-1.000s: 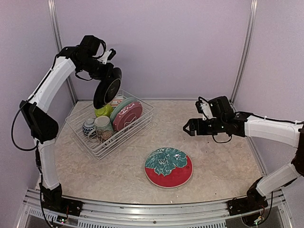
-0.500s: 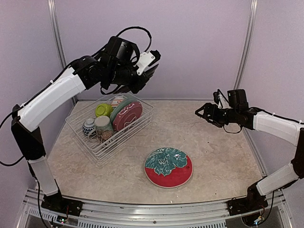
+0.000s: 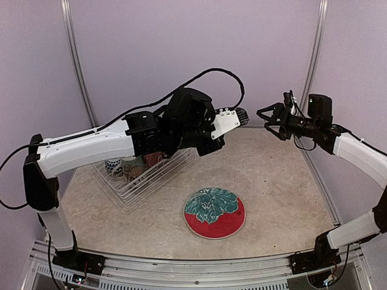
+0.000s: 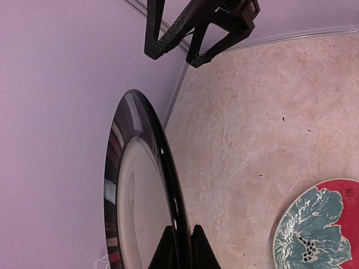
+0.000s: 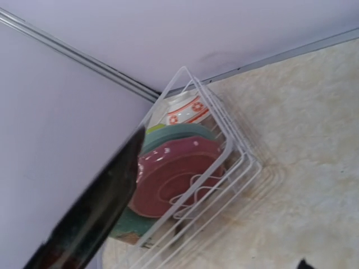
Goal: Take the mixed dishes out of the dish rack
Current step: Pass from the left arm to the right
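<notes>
While the left gripper (image 4: 182,244) pinches the black-rimmed striped plate (image 4: 140,207) by its rim, aloft beyond the dish rack (image 3: 145,181), the right gripper (image 3: 269,116) faces it wide-jawed: transfer step, and handover probably next, needing rim alignment.

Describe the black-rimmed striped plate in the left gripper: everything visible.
The black-rimmed striped plate looks like round glazed ceramic, with a glossy black rim, a band of red, cream and dark stripes inside it, and a plain cream centre. It is held on edge in the air above the table, clear of the dish rack. The left gripper is shut on its rim, one finger on each face. The open right gripper is near its far edge, not touching.
</notes>
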Controlling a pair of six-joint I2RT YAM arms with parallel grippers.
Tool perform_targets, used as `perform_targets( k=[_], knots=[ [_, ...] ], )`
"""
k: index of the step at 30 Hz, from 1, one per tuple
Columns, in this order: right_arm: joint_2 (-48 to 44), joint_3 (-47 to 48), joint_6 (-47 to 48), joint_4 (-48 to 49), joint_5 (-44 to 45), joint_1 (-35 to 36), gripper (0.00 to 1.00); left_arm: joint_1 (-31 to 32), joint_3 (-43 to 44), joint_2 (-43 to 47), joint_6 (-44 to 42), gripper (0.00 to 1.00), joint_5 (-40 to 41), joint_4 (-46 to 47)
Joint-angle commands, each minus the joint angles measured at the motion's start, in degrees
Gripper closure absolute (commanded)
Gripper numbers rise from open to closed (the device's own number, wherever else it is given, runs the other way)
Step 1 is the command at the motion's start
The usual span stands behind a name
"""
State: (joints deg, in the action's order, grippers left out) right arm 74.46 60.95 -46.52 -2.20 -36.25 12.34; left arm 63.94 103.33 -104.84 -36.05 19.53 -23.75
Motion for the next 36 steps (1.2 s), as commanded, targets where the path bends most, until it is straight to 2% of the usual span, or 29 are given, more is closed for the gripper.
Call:
perform_targets(
  k=[1,7,11,17,21,25,29,32,36],
  knots=[
    [0.44,-1.64,-4.49,2.90,-1.47,1.55,0.14,0.89,0.91,-0.36,-6.87,1.00,6.37,13.01],
    [-1.06,-4.03,-8.28,6.64,-0.41,1.90,0.14,2.22,0.29,-3.16,-11.67,1.00,9.76,15.90],
    [-2.43,-4.12,-8.99,6.89,1.30,2.03,0.13,2.70,-0.45,-3.75,-11.76,1.00,8.54,16.17],
    [1.61,-1.13,-8.39,4.78,0.62,5.57,0.16,3.73,0.41,-5.96,-13.06,1.00,8.32,16.11],
    [3.66,-2.56,-10.30,5.34,1.71,7.37,0.22,4.26,0.60,-7.44,-15.47,1.00,10.33,17.93],
    [4.09,-5.55,-14.58,11.12,2.27,7.73,0.37,4.55,0.51,-8.48,-16.20,1.00,11.89,17.87],
    [5.20,-7.28,-16.31,15.14,2.13,7.66,0.44,4.55,0.67,-9.11,-15.26,1.00,11.94,15.56],
    [6.76,-7.89,-17.48,17.47,1.86,7.79,0.54,4.57,0.72,-9.11,-13.86,1.00,11.69,15.23],
    [8.50,-8.79,-18.87,19.72,2.19,7.79,0.55,4.59,-0.12,-9.20,-13.89,1.00,12.00,15.54]
  ],
)
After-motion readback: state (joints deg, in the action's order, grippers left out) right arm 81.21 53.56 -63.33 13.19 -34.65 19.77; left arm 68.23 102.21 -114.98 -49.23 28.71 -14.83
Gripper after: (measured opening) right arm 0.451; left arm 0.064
